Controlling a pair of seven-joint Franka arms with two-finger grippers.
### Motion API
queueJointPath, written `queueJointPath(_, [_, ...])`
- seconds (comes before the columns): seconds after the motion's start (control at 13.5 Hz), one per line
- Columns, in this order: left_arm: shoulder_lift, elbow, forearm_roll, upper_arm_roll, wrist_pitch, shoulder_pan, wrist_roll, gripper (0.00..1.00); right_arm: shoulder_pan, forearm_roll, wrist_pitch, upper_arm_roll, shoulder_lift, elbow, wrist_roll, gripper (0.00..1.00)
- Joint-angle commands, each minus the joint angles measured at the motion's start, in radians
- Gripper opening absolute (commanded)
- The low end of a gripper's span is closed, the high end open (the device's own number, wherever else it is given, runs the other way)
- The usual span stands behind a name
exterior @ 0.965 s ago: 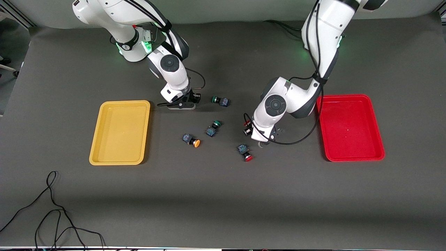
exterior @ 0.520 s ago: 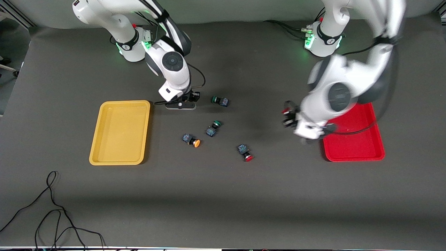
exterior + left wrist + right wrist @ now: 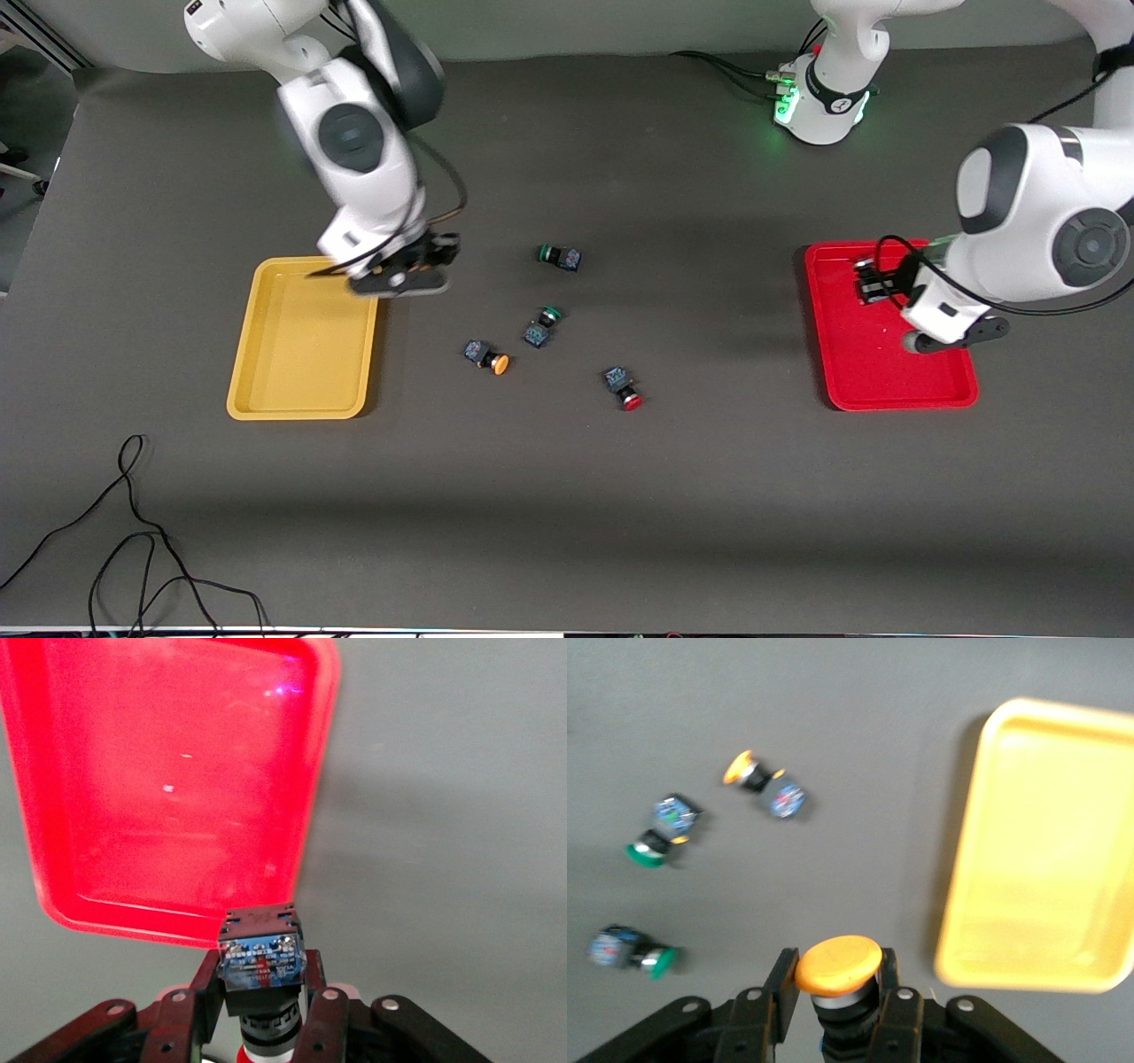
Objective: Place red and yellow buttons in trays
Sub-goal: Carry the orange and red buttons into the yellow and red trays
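Left gripper [image 3: 266,1014] is clamping a red button [image 3: 260,948] over the red tray [image 3: 886,390]. Right gripper [image 3: 837,1001] is gripping a yellow button [image 3: 839,964] over the counter beside the yellow tray [image 3: 292,408]. One yellow-capped button [image 3: 489,357] and one red-capped button [image 3: 624,387] are lying on the counter [image 3: 567,496] between trays.

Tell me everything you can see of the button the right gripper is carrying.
The orange-yellow capped push-button switch has a round, smooth, slightly domed cap over a silvery collar and a dark body that looks plastic. It is clamped at the neck between the two black fingers of the right gripper. It hangs in the air over the counter beside the yellow plastic tray, touching nothing else.
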Motion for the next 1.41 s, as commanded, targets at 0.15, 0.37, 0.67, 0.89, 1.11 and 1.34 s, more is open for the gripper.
queueJointPath(0.15, [-0.006, -0.243, 0.031, -0.017, 0.271, 0.017, 0.024, 0.00, 0.001, 0.033, 0.033, -0.302, 0.036, 0.022, -0.562, 0.14])
queueJointPath(0.37, [0.064, -0.317, 0.045, -0.015, 0.469, 0.017, 0.024, 0.00, -0.002, 0.105, 0.112, -0.443, 0.091, -0.018, -0.811, 0.13])
queueJointPath(0.67, [0.126, -0.316, 0.046, -0.015, 0.537, 0.043, 0.022, 0.56, -0.055, 0.330, 0.434, -0.465, 0.286, -0.176, -1.040, 0.14])
queueJointPath(0.89, [0.078, -0.271, 0.045, -0.018, 0.436, 0.037, 0.005, 1.00, -0.083, 0.485, 0.442, -0.465, 0.384, -0.168, -1.094, 0.14])
queueJointPath(1.11, [0.099, -0.002, 0.032, -0.029, 0.093, -0.017, -0.073, 1.00, -0.104, 0.570, 0.441, -0.466, 0.427, -0.167, -1.051, 0.14])
queueJointPath(1.34, [0.202, 0.256, -0.007, -0.034, -0.057, -0.136, -0.282, 1.00, -0.104, 0.582, 0.436, -0.466, 0.430, -0.167, -0.927, 0.20])
